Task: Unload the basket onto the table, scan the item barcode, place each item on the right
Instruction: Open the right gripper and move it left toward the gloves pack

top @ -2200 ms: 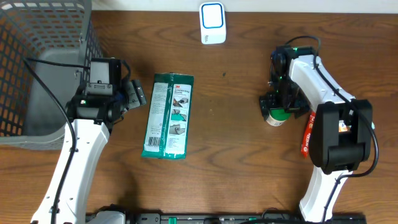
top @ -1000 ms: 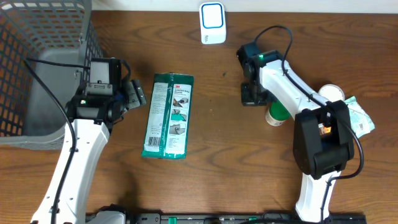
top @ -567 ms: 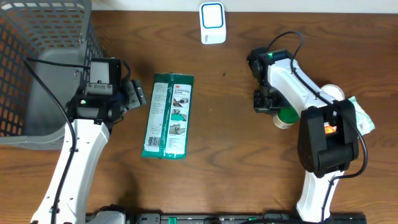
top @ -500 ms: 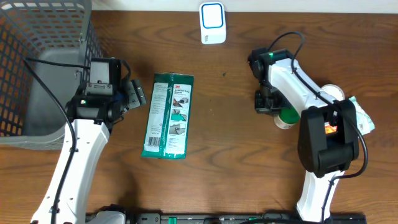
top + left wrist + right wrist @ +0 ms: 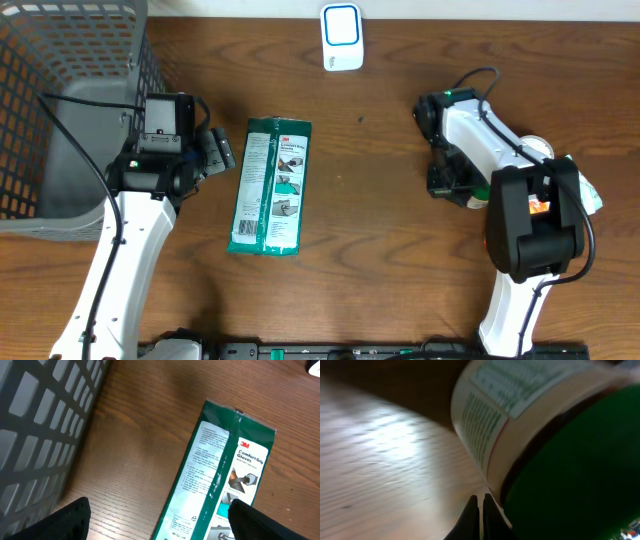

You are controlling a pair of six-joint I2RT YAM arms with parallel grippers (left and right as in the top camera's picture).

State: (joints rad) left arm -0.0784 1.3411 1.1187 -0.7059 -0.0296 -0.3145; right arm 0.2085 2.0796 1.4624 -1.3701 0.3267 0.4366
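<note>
Nothing's at the scanner (image 5: 341, 37) top centre yet. My right fingers (image 5: 471, 519) are pinched together beside the jar (image 5: 530, 425), left fingers (image 5: 70, 520) spread wide by the glove pack (image 5: 270, 185). Whole scan's left.

Blurry, edge-cropped jar (image 5: 555, 455) label

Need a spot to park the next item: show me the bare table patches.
Bare wood lies between the flat green glove packet and the right gripper, below the white scanner. Crowded: around the green-and-cream jar at right, and beside the grey mesh basket.
</note>
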